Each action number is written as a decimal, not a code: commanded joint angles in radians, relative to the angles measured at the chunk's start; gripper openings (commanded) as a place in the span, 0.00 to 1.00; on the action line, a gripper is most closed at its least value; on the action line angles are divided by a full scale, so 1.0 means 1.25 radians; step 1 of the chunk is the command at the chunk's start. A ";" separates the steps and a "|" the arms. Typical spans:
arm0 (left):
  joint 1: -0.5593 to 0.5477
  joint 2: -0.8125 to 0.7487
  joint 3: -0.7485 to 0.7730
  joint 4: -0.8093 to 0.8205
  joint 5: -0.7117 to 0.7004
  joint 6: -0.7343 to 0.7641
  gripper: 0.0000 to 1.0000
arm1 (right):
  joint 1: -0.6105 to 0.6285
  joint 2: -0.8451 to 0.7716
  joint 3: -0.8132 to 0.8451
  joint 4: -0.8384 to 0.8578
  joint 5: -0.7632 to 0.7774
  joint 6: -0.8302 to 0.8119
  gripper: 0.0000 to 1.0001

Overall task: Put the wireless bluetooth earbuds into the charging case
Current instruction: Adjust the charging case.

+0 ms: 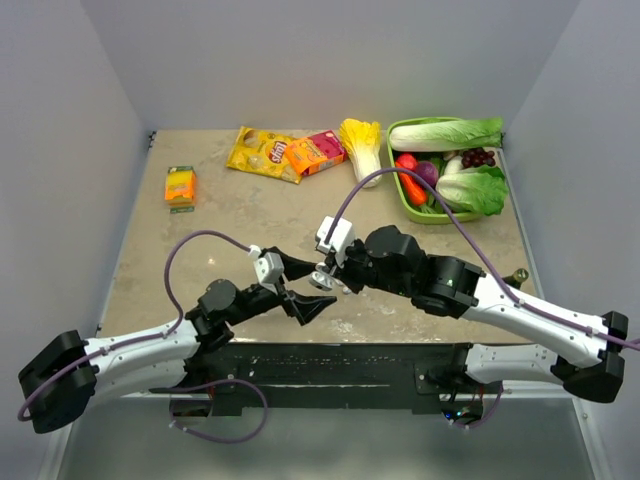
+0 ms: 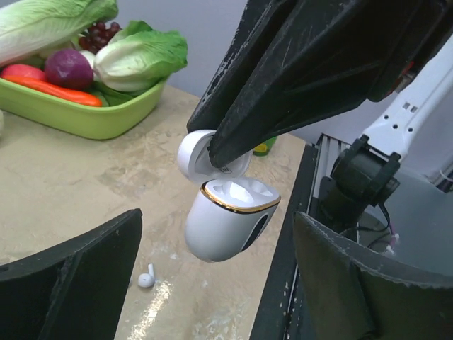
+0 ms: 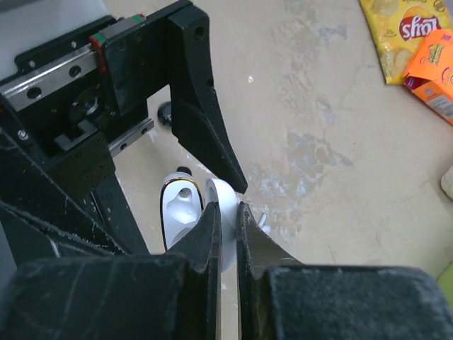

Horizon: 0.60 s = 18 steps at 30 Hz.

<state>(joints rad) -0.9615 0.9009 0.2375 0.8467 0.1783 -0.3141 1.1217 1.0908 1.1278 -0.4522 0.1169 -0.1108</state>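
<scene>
A white charging case [image 2: 230, 219] with a gold rim hangs open above the table. My right gripper [image 3: 228, 227] is shut on its flipped-up lid [image 3: 225, 205]; the empty body [image 3: 179, 212] hangs beside the fingers. The case also shows in the top view [image 1: 322, 280]. My left gripper [image 2: 212, 297] is open and empty, its fingers [image 2: 71, 283] spread to either side of the case, not touching it. One white earbud [image 2: 146, 278] lies on the table below the case, also in the right wrist view [image 3: 262, 222]. Its partner and the black buds are not clearly visible.
A green tray [image 1: 405, 195] of vegetables stands at the back right. A yellow chips bag [image 1: 262, 153], an orange box [image 1: 315, 152] and a small orange packet [image 1: 180, 186] lie at the back. A black rail [image 1: 330, 365] runs along the near edge.
</scene>
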 commanded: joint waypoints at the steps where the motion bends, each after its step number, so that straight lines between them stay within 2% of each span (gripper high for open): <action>1: 0.026 0.018 0.032 0.002 0.149 -0.002 0.88 | 0.002 -0.021 0.037 -0.051 -0.025 -0.024 0.00; 7: 0.027 0.028 0.040 -0.010 0.184 0.030 0.72 | 0.002 -0.031 0.028 -0.057 -0.038 -0.008 0.00; 9: 0.027 0.028 0.036 -0.001 0.190 0.033 0.70 | 0.002 -0.032 0.025 -0.054 -0.051 -0.003 0.00; 18: 0.028 0.018 0.032 0.020 0.186 0.049 0.68 | 0.002 -0.016 0.029 -0.057 -0.111 0.004 0.00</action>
<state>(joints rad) -0.9314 0.9348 0.2508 0.8215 0.3939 -0.2760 1.1229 1.0733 1.1278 -0.5243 0.0341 -0.1123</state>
